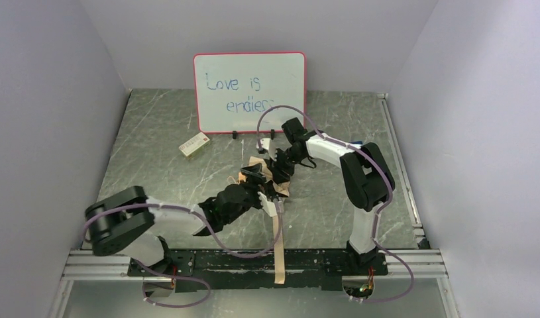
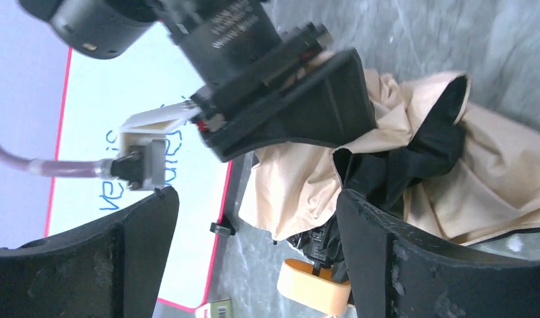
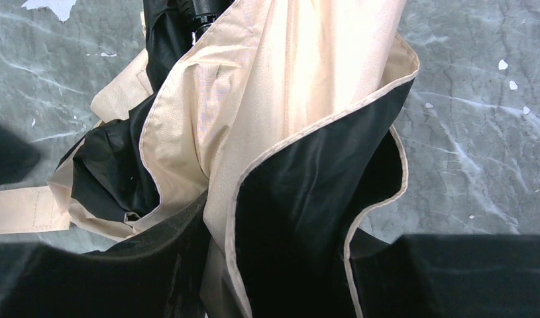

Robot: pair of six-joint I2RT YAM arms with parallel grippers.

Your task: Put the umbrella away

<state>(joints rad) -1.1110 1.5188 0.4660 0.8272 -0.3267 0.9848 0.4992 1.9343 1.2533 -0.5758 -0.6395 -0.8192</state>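
Tan-and-black bundle at mid-table: found the umbrella [image 1: 264,173] bunched there, between both arms. Noted room on the table [image 1: 154,165] to its left and right, with the whiteboard [image 1: 249,89] and a small white-red box [image 1: 194,144] towards the far edge. Could not read a long axis in the crumple; traced only its tan strap [image 1: 278,245] running straight back over the near rail [image 1: 101,265]. Saw the left gripper [image 2: 254,258] spread wide, holding nothing, and the right gripper [image 3: 273,265] clamped on umbrella fabric.
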